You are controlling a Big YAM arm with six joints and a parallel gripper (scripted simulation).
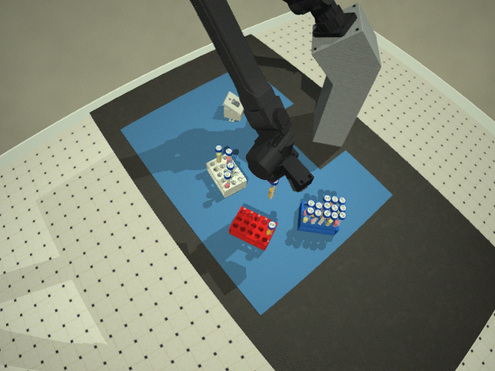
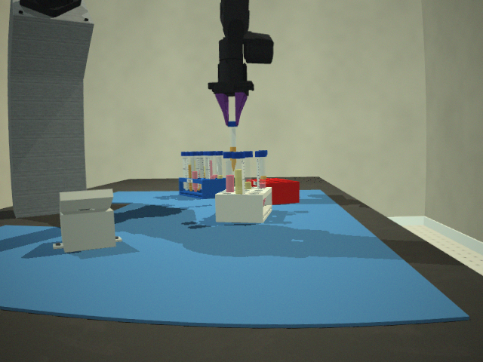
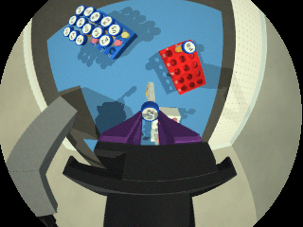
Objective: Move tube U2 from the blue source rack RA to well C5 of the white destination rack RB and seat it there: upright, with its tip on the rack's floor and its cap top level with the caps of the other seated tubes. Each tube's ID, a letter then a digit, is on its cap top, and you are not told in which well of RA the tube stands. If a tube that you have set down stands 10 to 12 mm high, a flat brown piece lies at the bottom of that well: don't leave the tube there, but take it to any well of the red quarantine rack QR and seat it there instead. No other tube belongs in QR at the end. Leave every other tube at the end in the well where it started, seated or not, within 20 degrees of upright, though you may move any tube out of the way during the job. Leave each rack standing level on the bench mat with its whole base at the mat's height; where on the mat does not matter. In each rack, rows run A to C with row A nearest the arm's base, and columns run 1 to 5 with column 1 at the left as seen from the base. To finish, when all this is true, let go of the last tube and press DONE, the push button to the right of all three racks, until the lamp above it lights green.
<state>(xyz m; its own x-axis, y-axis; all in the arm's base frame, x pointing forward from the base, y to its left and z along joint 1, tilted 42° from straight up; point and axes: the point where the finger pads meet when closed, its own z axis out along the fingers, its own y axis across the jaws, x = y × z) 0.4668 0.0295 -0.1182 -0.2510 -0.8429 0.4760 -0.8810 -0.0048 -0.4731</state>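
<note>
My gripper [image 2: 232,124] with purple fingers is shut on the blue cap of a tube [image 2: 232,149] with orange liquid. It holds the tube upright, high in the air. In the top view the held tube [image 1: 272,192] hangs between the white rack RB [image 1: 223,178] and the blue rack RA [image 1: 323,224], above the red rack QR [image 1: 252,227]. In the wrist view the cap [image 3: 150,113] sits between the fingers; its ID is too blurred to read. RB holds a few tubes. RA holds several tubes. QR holds one tube [image 1: 271,226] at its corner.
The grey DONE button box [image 1: 233,106] stands on the mat beyond RB; it also shows in the exterior view [image 2: 86,219]. A tall grey pillar [image 1: 343,76] carries the arm's base at the mat's far edge.
</note>
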